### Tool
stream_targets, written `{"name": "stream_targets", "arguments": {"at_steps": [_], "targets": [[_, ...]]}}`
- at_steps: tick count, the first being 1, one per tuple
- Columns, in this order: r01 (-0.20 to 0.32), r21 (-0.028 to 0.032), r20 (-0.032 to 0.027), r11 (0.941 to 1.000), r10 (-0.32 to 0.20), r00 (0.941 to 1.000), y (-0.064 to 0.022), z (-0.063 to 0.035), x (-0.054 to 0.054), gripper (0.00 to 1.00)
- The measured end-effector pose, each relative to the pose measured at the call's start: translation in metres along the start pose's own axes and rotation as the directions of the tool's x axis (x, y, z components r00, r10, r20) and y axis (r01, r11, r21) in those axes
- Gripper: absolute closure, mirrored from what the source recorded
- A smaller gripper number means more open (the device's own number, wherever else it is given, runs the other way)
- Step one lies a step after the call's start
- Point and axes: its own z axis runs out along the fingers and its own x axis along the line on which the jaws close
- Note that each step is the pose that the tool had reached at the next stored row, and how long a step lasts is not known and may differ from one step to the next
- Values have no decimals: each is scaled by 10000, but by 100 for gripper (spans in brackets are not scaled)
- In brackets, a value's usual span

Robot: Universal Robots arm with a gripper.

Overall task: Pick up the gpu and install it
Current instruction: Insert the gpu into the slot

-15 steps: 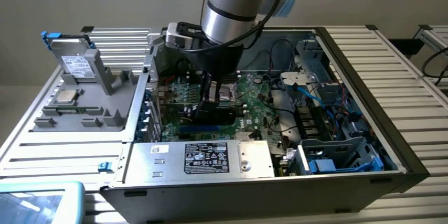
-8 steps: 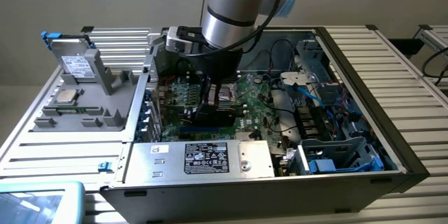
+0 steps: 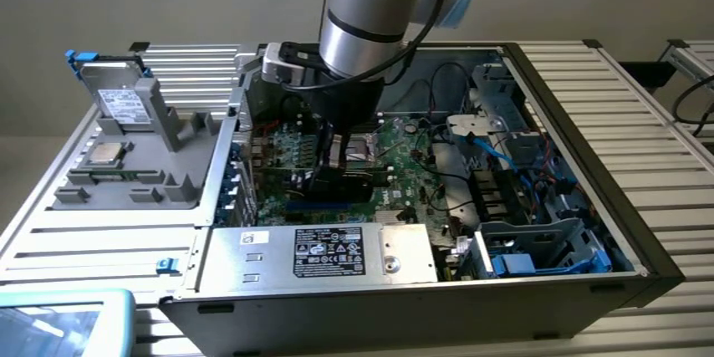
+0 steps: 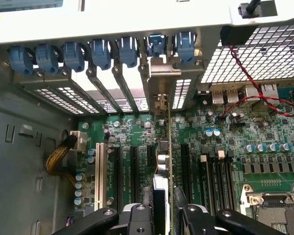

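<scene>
My arm reaches down into the open computer case [image 3: 580,114]. The gripper [image 3: 340,175] hangs low over the green motherboard [image 3: 415,165], near the case's rear wall. In the wrist view the gpu [image 4: 161,164] stands edge-on between my black fingers [image 4: 137,218], and the gripper [image 4: 161,215] is shut on it. The card runs along an expansion slot on the motherboard [image 4: 264,142]. Its silver end bracket [image 4: 162,78] sits against the rear slot openings, under a blue clip [image 4: 157,44]. Whether the card's edge is fully down in the slot is hidden.
A row of blue retaining clips [image 4: 98,51] lines the rear wall. A yellow cable bundle [image 4: 59,156] lies beside the white slot. The labelled power supply [image 3: 323,252], a drive cage [image 3: 536,248] and blue cables [image 3: 502,152] crowd the case. A grey parts fixture [image 3: 123,152] stands at the exterior view's left.
</scene>
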Motion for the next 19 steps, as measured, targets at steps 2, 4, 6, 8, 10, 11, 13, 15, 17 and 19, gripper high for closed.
{"name": "stream_targets", "arguments": {"at_steps": [2,4,6,8,10,11,13,15,17,19], "targets": [[-3,0,4,10000,3,10000,13,19,0,73],[-2,0,2,10000,2,10000,13,21,0,73],[-1,1,5,10000,1,10000,11,26,-1,73],[-1,1,5,10000,1,10000,6,52,-3,73],[-2,0,1,10000,2,10000,5,57,-3,73],[-2,-1,-1,10000,2,10000,6,57,-3,73],[-1,0,3,10000,1,10000,5,60,-3,73],[-2,0,3,10000,2,10000,6,61,-4,73],[-1,1,7,10000,1,10000,7,62,-7,73],[-1,1,6,10000,1,10000,7,62,-7,73]]}}
